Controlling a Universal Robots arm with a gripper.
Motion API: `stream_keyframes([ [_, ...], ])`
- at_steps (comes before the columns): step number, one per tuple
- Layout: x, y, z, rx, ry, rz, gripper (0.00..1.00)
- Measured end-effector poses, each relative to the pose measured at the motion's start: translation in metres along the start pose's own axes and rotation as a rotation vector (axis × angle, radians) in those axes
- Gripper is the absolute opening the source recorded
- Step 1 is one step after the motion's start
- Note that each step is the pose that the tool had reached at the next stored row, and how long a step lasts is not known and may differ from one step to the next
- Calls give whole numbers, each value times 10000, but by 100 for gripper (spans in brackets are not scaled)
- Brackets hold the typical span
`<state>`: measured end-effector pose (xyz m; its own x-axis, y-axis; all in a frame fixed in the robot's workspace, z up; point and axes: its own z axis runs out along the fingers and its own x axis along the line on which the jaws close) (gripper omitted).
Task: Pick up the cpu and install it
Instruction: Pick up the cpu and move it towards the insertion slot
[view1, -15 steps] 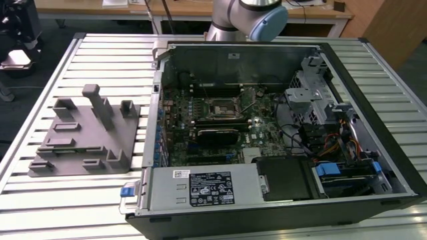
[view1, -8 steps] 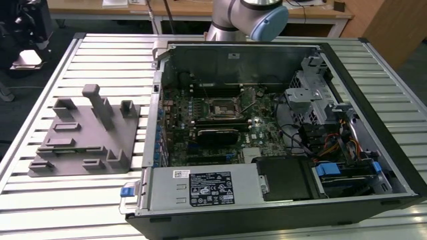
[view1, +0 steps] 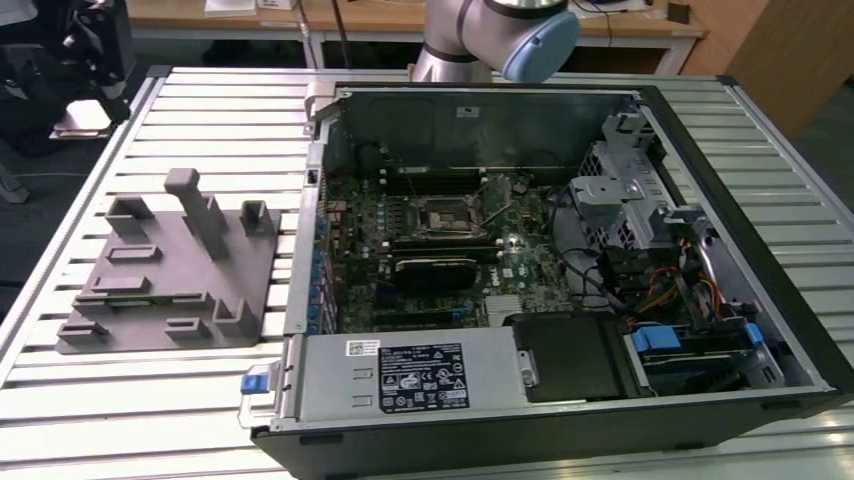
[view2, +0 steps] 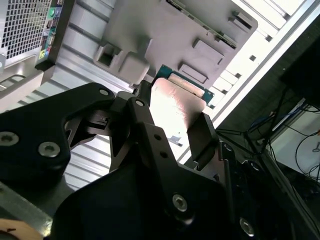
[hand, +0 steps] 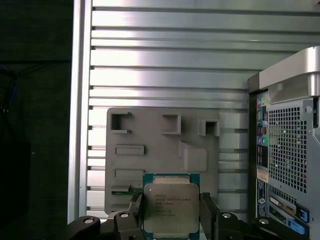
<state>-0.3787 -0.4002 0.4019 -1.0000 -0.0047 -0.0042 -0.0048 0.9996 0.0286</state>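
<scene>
Though the arm (view1: 483, 35) is running out of frame in the exterior view, with a grey tube and a blue-capped joint showing beyond the back wall of the computer case (view1: 467, 125) and the claw with the cpu at the upper left, both wrist views are showing the claw (hand: 171, 216) clenching on the cpu (hand: 170, 207); its two black fingers (hand: 209, 215) are pressing on opposite sides of the chip and hiding those edges; the frame is cutting off one edge of the chip in the first wrist view, and glare is washing out its metal lid in the second wrist view, where a strip of green rim is reading clearly; the cpu is hanging in the air, lid turned toward the first wrist camera, apart from the grey fixture (view1: 174, 270) seen behind it; how high it is hanging cannot be told; the fixture is lying flat on the slatted metal tabletop (view1: 200, 100), near the edge at the exterior view's left, just beside the open case; the wrist is facing down toward the slats; inside the case the motherboard (view1: 441, 230) is lying open to view, though its crowded parts and cables are hard to tell apart.
</scene>
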Motion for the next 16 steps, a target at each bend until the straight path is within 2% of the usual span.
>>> stream_keyframes([
  [3,-79,0,0,-1,0,0,54],
  [6,-181,-1,1,0,0,0,54],
  [7,-237,-1,1,0,0,0,54],
  [10,-306,-1,1,0,1,0,54],
  [16,-395,-2,1,0,0,0,54],
])
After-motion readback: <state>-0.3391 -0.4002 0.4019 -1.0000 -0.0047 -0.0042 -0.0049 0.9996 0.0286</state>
